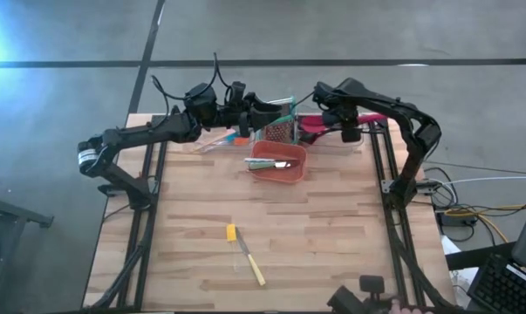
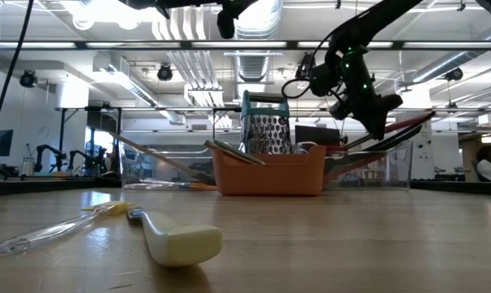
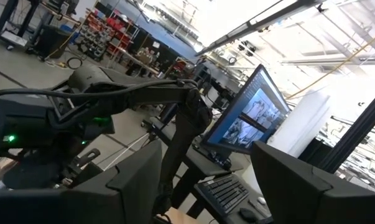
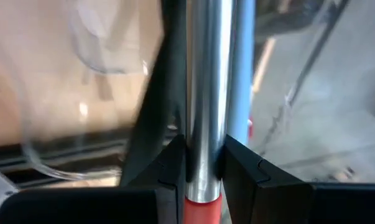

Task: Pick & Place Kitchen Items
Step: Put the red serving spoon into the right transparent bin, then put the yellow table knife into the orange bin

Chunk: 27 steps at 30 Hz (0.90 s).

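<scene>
My right gripper (image 4: 203,158) is shut on a utensil with a silver metal shaft (image 4: 206,93) and a red handle part. It hangs over the clear container (image 2: 392,167) at the table's far right, where red and black utensils (image 2: 375,142) lean. My left gripper (image 3: 206,180) stands open and empty, held high over the far middle (image 1: 264,112) and pointing slightly up. A red-orange bin (image 1: 284,174) holds a grey utensil (image 1: 276,163) that leans on its rim. A yellow-handled knife (image 1: 249,257) lies flat near the front. My right gripper pinches the utensil's silver shaft (image 4: 206,134) between its two fingers (image 4: 171,165), just beyond the red part (image 4: 203,208). The fingers slant down from above and lie along the shaft. Where the utensil's far end rests does not show.
A teal-framed box grater (image 1: 282,131) stands upright just behind the bin. The clear container (image 1: 236,139) runs along the far edge with more utensils in it. The knife and a clear-handled utensil with a yellow head lie on the wood (image 1: 332,244) between the bin and the near edge.
</scene>
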{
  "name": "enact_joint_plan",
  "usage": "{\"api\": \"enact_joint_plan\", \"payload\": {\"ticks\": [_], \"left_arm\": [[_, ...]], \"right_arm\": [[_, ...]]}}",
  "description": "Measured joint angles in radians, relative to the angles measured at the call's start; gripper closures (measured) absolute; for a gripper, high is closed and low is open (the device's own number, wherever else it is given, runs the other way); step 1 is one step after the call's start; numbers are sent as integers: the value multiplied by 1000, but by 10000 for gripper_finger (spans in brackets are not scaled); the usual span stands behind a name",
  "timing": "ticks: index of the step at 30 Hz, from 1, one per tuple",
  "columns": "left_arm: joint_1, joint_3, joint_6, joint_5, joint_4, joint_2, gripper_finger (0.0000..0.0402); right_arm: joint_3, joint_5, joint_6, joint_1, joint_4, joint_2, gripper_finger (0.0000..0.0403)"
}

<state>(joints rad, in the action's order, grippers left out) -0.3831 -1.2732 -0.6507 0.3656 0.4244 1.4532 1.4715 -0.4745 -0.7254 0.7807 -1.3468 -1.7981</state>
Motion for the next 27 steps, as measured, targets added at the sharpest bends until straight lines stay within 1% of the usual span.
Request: {"api": "enact_joint_plan", "payload": {"ticks": [4,6,7,9,11,14,18,22,27], "left_arm": [[-1,0,28,0,0,0,149],[-2,0,30,0,0,0,149],[-2,0,30,0,0,0,149],[-2,0,30,0,0,0,149],[-2,0,30,0,1,0,149],[-2,0,30,0,1,0,149],[-2,0,30,0,1,0,149],[-2,0,30,0,1,0,149],[-2,0,22,8,1,0,149]], "right_arm": [[0,88,19,-3,0,5,342],[-1,94,40,-4,4,5,341],[-1,94,47,-4,5,5,334],[-1,94,64,-4,7,5,304],[-1,101,80,-4,8,7,265],[-1,138,93,-4,11,11,218],[2,143,145,-4,10,12,179],[26,136,243,-4,9,25,163],[72,136,331,-4,18,98,167]]}}
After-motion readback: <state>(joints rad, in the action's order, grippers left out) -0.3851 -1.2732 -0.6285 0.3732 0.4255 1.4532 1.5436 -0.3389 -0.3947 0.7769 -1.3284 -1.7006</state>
